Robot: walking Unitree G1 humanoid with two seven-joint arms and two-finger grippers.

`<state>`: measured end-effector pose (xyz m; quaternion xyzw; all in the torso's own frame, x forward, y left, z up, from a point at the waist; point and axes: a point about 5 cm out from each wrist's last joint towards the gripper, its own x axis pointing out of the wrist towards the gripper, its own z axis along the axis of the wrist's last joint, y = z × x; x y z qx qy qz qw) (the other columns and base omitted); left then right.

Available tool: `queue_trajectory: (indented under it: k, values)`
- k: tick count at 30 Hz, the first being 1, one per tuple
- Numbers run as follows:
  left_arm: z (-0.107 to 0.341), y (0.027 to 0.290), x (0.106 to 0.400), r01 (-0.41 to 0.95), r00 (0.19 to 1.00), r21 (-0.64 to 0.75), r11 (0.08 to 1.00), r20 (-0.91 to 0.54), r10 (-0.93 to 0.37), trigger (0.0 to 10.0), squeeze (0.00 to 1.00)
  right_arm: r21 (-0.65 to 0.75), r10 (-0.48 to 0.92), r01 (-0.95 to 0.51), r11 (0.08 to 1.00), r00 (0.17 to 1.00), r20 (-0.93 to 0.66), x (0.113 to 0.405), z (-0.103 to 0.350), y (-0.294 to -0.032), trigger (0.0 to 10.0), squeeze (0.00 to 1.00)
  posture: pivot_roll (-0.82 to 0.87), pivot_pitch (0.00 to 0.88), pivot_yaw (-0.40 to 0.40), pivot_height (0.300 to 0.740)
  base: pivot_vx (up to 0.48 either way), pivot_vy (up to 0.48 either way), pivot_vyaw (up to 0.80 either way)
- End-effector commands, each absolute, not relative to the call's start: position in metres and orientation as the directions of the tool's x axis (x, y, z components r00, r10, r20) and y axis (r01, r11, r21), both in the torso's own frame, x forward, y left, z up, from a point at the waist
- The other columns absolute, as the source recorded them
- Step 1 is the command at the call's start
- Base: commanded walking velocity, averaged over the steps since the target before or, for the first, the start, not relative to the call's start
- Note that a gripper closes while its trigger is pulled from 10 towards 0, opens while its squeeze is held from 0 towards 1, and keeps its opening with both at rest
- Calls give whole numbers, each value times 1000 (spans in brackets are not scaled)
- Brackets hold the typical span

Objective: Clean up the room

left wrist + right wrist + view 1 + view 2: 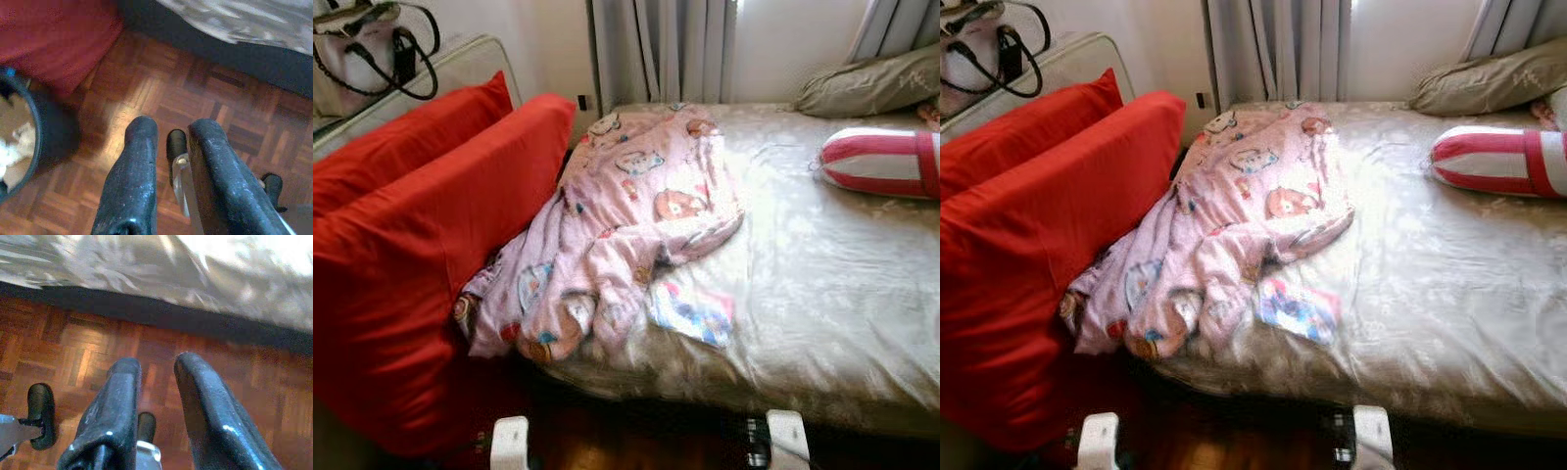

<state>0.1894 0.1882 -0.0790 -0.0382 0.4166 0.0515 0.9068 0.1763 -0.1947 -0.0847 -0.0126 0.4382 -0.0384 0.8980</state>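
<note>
1. a pink blanket (626,225) with cartoon prints is seen crumpled on the left side of the bed (822,294), one end hanging over the bed's near left corner.
2. a red-and-white striped pillow (886,162) is found at the bed's right edge, and an olive pillow (871,83) at its far right corner.
3. two red cushions (421,245) are stood against the bed's left edge, touching the blanket.
4. a handbag (372,49) is set on a surface behind the cushions.
5. the left gripper (171,132) is held over the wooden floor (146,88) near a dark bin (29,127), fingers slightly parted, nothing grasped.
6. the right gripper (156,364) is held over the floor by the bed's near edge, fingers apart, nothing grasped.
</note>
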Motion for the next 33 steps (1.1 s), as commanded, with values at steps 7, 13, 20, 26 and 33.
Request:
queue_trajectory:
  k: [7, 13, 20, 26, 33]
  values:
    - [-79, 192, 189, -125, 647, -8, 992, -759, 75, 10000, 0, -30, -65, 66, 997, 634, -770, 182, -82, -189, 10000, 0, 10, 0, 73, 732, 255, 0, 0]
    - [-78, 191, 190, -126, 652, -10, 992, -755, 75, 10000, 0, -26, -63, 66, 997, 640, -765, 184, -81, -189, 10000, 0, 13, 0, 68, 732, 266, 0, 0]
    - [-73, 191, 199, -130, 690, -30, 991, -720, 69, 10000, 0, -15, -50, 56, 998, 686, -726, 198, -74, -186, 10000, 0, 13, 0, 65, 732, 75, 0, 0]
    - [-61, 190, 215, -121, 761, -55, 991, -647, 56, 10000, 0, -12, -36, 38, 999, 748, -663, 220, -60, -185, 10000, 0, 10, 0, 58, 732, 0, 0, 0]
    - [-49, 194, 228, -110, 829, -74, 991, -558, 50, 10000, 0, 15, -8, 19, 1000, 846, -533, 250, -37, -182, 10000, 0, 10, 0, 51, 732, 0, 0, 0]
